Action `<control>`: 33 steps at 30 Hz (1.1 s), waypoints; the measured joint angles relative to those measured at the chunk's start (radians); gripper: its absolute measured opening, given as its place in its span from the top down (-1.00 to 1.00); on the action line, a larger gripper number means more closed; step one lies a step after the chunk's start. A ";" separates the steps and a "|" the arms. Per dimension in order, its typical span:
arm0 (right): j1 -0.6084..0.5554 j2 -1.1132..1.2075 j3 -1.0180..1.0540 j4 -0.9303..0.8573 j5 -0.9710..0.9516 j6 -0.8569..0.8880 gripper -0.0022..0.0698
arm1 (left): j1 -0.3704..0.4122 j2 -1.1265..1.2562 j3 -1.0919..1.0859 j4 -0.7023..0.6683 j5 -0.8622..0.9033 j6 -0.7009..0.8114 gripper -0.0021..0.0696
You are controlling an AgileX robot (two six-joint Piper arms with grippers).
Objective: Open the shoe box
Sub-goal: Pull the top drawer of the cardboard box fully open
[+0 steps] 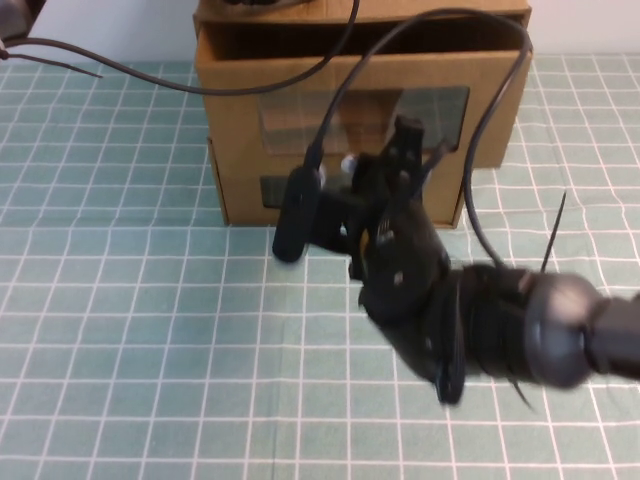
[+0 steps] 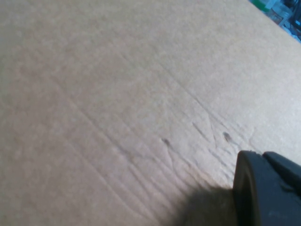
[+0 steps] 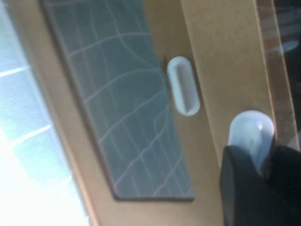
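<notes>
Clamped right gripper [image 1: 402, 140] on white plastic knob [image 3: 250, 129] of brown cardboard shoe box [image 1: 240, 120], upper centre; found left gripper [image 2: 265, 188] close to plain cardboard [image 2: 117, 94], grip untellable.

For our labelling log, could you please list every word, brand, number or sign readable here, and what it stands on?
None: no text is readable in any view.
The shoe box is plain cardboard; its window, oval handle and round knob carry no marks.
The right claw, at the box front by that knob, and the left claw, against bare cardboard, show no labels.
</notes>
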 joint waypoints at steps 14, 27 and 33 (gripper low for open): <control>0.224 -0.032 0.113 0.142 0.210 0.060 0.69 | 0.000 0.000 0.000 0.000 0.005 -0.004 0.96; 0.348 -0.077 0.163 0.280 0.254 0.067 0.69 | 0.000 0.000 0.000 0.000 0.005 -0.004 0.96; 0.364 -0.093 0.195 0.292 0.254 0.080 0.69 | 0.000 0.000 0.000 0.000 0.005 -0.004 0.96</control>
